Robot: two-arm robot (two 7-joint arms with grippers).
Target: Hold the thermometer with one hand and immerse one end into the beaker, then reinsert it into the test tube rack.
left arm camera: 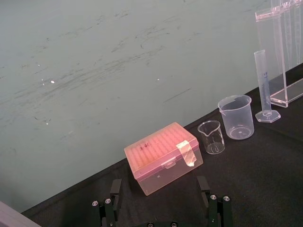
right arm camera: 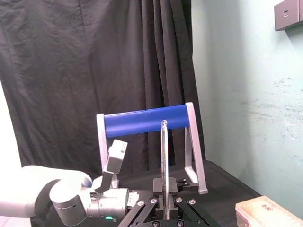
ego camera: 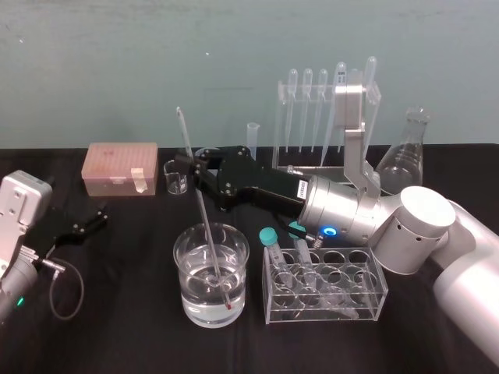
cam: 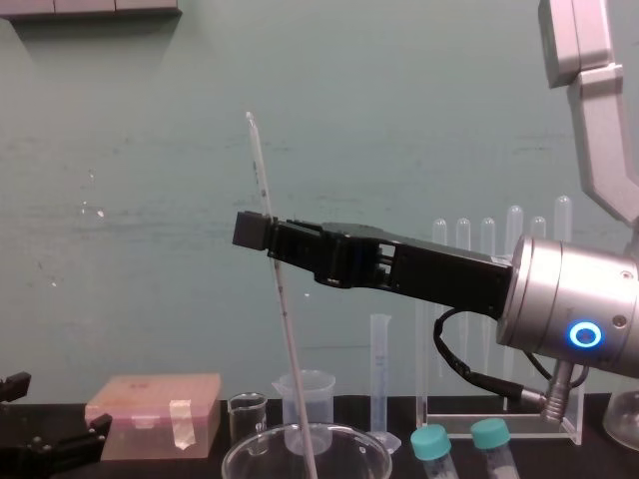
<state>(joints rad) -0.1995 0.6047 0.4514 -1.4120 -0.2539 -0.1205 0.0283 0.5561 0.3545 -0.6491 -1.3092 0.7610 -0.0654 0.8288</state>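
Across the black-draped table [ego camera: 117, 327] my right arm takes up most of the space, reaching in from the right with its silver wrist and blue ring above the test tube rack [ego camera: 351, 300]. The right gripper [ego camera: 191, 167] is high over the table, behind and above the beaker [ego camera: 238, 269], and its black fingers are clamped on the thermometer [ego camera: 203, 210] in its upper half. My left arm sits parked at the table's left edge, and the left gripper [left arm camera: 159, 189] has its fingers spread wide with nothing between them. The rack stands just right of the beaker, apart from it, with two teal-capped tubes in its left holes. The beaker is about half full of clear liquid. Behind it, near the wall, I see a pink pipette-tip box [ego camera: 121, 167], a small plastic beaker [left arm camera: 236, 117], a tiny glass beaker [left arm camera: 211, 137] and a graduated cylinder [left arm camera: 264, 85]. The thermometer is tilted, its top leaning left; its lower, red-tipped end is under the liquid near the beaker's bottom.
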